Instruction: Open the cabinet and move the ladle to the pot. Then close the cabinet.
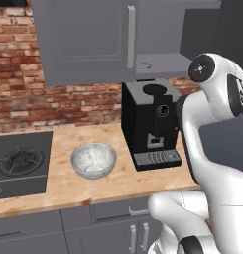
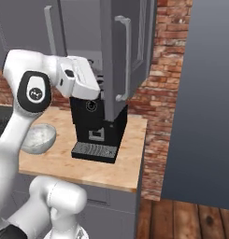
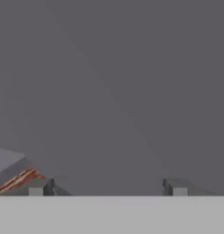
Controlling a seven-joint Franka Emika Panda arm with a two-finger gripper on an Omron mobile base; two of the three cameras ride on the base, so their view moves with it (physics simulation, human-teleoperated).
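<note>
Cabinet point(image 1: 83, 39) hung over the counter's point(image 1: 118, 186) back edge, right door point(image 2: 117, 60) swung out, ladle point(image 1: 144, 65) seemingly on its shelf, light, rigid, slippery, best pinched mid-handle; gripper point(image 3: 107, 186) fingers spread, pinching nothing.

On the wooden bench point(image 1: 63, 186) in front of me stood a black coffee machine point(image 1: 148, 124), its drip tray facing me, backed against the red brick wall point(image 1: 24, 84). Just to its left sat a marbled grey-white bowl point(image 1: 93, 159), apart from the machine. Further left, a dark gas hob point(image 1: 21, 161) was set into the bench. Below the bench ran grey cupboards with short handles point(image 1: 138, 233). To my right rose a tall grey panel point(image 2: 204, 102) over a wooden floor point(image 2: 181, 219).
</note>
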